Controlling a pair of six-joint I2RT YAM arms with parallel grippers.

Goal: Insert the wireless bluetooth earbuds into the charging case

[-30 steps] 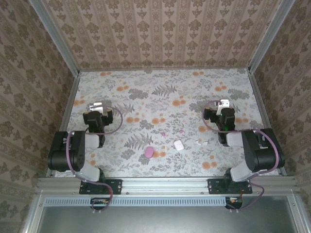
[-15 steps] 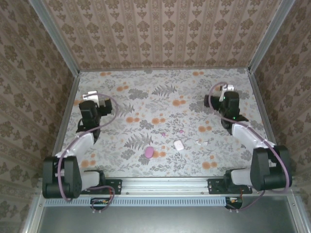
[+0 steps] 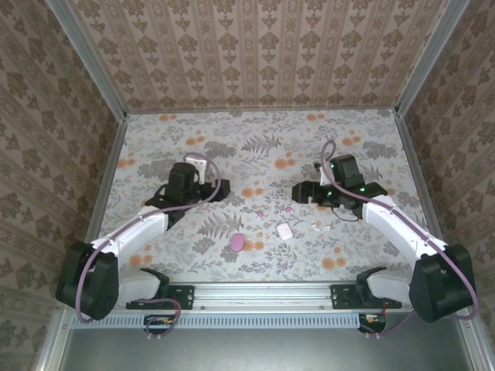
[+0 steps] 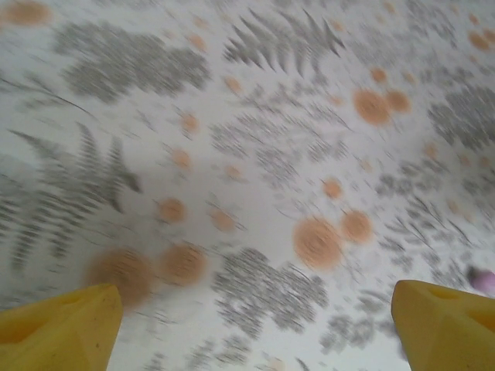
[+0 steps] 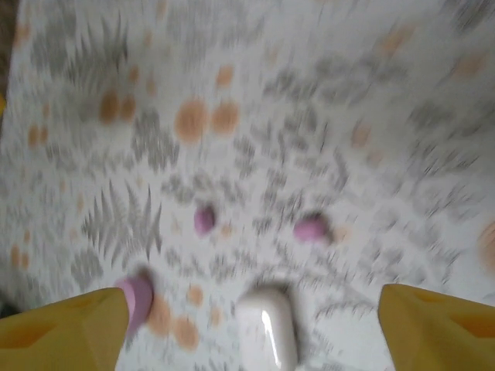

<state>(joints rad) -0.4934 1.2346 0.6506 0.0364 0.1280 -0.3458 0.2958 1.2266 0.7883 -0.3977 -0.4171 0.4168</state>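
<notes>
Between the yellow fingers [image 4: 62, 328] of the left gripper [image 4: 255, 309] lies only bare printed surface. The jaws stand wide apart and grip nothing. The right gripper [image 3: 300, 192] is spread in the same way, with its yellow fingers [image 5: 441, 328] at opposite edges of the right wrist view and clear of every object. Both wrist views are blurred.

Under the right gripper, on the surface, lies the white charging case [image 5: 267, 332]. It is closed and glossy, with rounded corners. The pink charging case [image 5: 138, 297] lies near it, partly hidden by one finger. Beyond the cases lie one magenta earbud [image 5: 204, 219] and a second magenta earbud [image 5: 311, 229], apart from each other and from both cases. Each is a rounded bean shape, far smaller than a case.

In the top view both magenta buds sit near the middle of the surface, a little toward its near edge. The white earbuds [image 3: 316, 226] lie just beside the white case, on the side toward the right edge. They are too small to make out in detail. All earbuds lie loose on the surface, outside the cases.

The surface [image 3: 255, 131] is a white sheet printed with grey ferns and orange flower spots. Walls [image 3: 255, 54] papered in a brown damask pattern enclose its left, far and right edges. An aluminium rail [image 3: 263, 292] runs along the near edge and carries both arm bases.
</notes>
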